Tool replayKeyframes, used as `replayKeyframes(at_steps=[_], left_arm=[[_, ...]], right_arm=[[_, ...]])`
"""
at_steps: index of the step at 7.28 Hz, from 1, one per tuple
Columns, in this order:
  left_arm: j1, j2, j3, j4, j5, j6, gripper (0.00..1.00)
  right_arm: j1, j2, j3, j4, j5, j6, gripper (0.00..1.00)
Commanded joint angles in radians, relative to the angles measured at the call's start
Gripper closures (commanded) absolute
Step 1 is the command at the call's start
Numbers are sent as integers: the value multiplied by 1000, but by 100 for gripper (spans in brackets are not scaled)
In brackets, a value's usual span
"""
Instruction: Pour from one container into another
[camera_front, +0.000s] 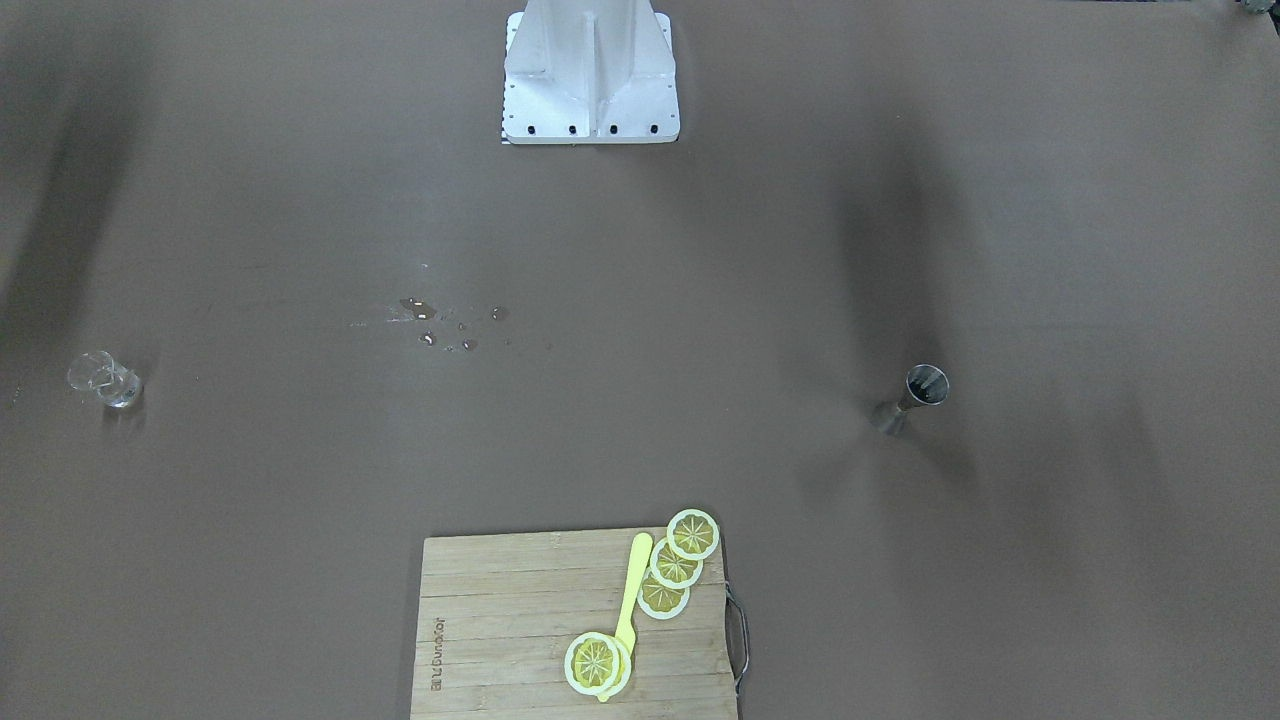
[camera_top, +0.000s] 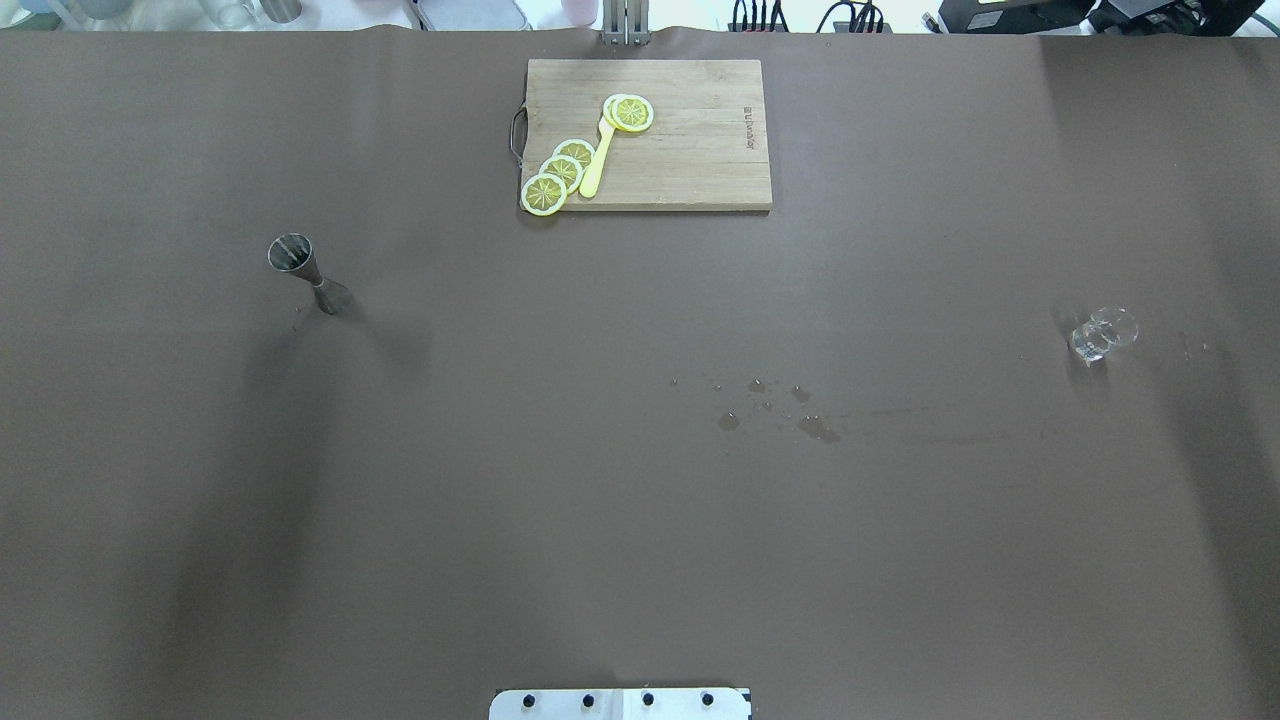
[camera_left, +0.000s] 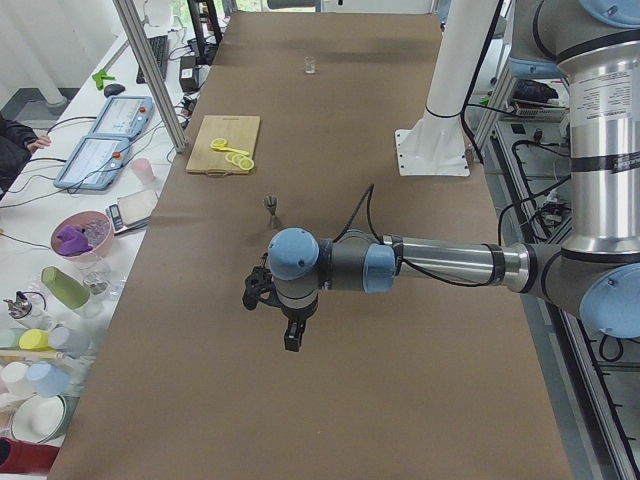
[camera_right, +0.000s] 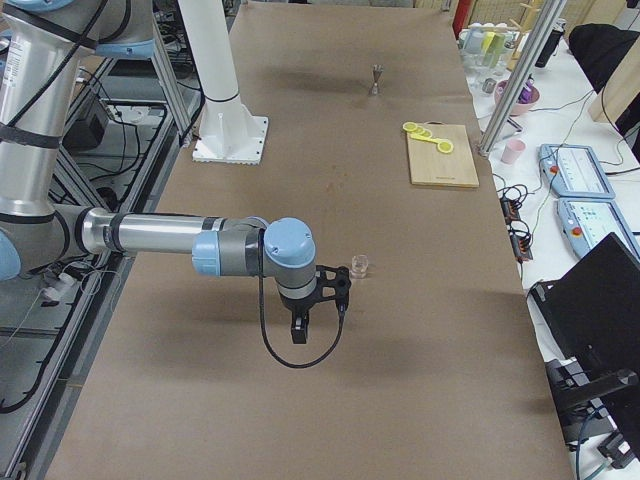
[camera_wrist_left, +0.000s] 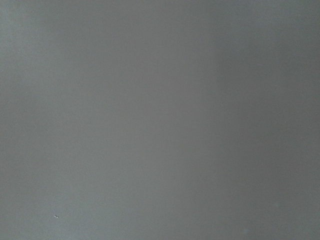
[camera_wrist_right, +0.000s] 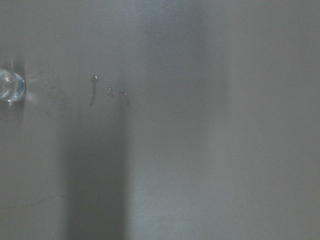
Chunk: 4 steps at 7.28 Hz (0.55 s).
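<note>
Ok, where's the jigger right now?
In the overhead view the jigger stands on the robot's left side, nearest the cutting board, far from the glass.

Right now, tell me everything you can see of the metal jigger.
The jigger is small, of shiny grey metal and hourglass-shaped: two cones joined at a narrow waist. It stands upright on the brown table cover, open mouth up, on the robot's left side, well apart from the cutting board. Nothing touches it but the cover beneath. Its inside looks dark; whether it holds any liquid I cannot tell.
</note>
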Motion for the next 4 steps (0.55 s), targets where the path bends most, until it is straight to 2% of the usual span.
replayKeyframes(at_steps=[1, 4], left_arm=[[0, 2, -7, 1, 0, 2, 2], [0, 3, -13, -1, 0, -3, 2]], right_arm=[[0, -2, -2, 0, -3, 0, 0], [0, -2, -1, 0, 2, -2, 0]])
